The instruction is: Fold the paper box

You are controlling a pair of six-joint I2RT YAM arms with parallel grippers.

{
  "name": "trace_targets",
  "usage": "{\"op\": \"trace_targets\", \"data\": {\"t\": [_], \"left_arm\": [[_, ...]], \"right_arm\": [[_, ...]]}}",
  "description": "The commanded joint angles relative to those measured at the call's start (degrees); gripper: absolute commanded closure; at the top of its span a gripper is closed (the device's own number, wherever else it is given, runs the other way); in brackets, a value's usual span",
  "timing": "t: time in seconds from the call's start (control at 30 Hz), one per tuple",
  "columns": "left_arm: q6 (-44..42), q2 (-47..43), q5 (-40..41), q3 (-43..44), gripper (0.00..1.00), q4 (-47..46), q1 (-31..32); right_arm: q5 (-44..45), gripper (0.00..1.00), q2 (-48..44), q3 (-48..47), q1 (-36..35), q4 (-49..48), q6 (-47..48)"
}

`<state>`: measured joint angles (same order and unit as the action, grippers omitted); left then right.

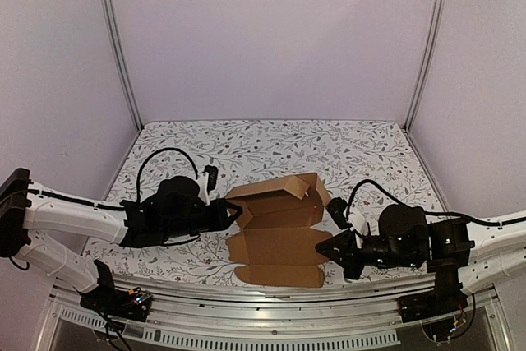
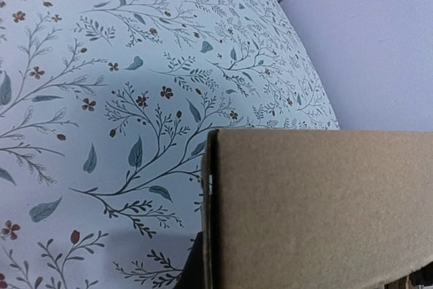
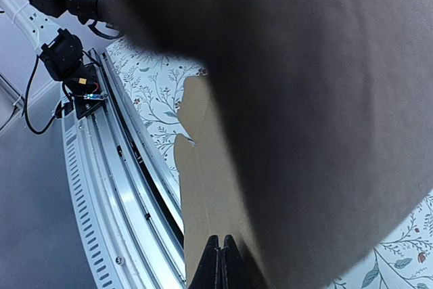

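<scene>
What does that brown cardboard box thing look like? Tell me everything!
The plain brown cardboard paper box is half folded: its near panels lie flat on the flowery tablecloth, and its far walls and flaps stand up. The left gripper seems to pinch its left edge; the shut right gripper touches its right side.

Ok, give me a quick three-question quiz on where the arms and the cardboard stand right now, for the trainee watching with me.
1. True or false: the paper box lies fully flat on the table.
2. The left gripper is at the box's: A) left side B) far edge C) near edge.
3. Fill in: in its wrist view, the right gripper has its fingers ____ (apart or together).

Key: 1 false, its far part stands up; 2 A; 3 together.
</scene>
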<state>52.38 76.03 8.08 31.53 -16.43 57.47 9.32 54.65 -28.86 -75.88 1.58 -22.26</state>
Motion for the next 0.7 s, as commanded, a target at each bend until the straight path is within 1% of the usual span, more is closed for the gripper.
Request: {"op": "trace_targets", "data": {"t": [0.0,0.3,0.67], "left_arm": [[0.6,-1.4,-3.1,-0.9,1.00,-3.7,-0.7],[0.0,-1.4,-4.9,-1.8,1.00,-5.8,-0.7],[0.3,-1.5,-7.6,-1.7,1.00,-7.7,-0.7]], "right_arm": [[6.8,1.00,-1.3,1.2,-0.4,-2.3,-1.6],[14.2,1.00,-1.4,0.2,-0.4,-9.8,-0.8],[15.2,1.00,-2.3,0.7,-0.4,-18.9,1.6]]}}
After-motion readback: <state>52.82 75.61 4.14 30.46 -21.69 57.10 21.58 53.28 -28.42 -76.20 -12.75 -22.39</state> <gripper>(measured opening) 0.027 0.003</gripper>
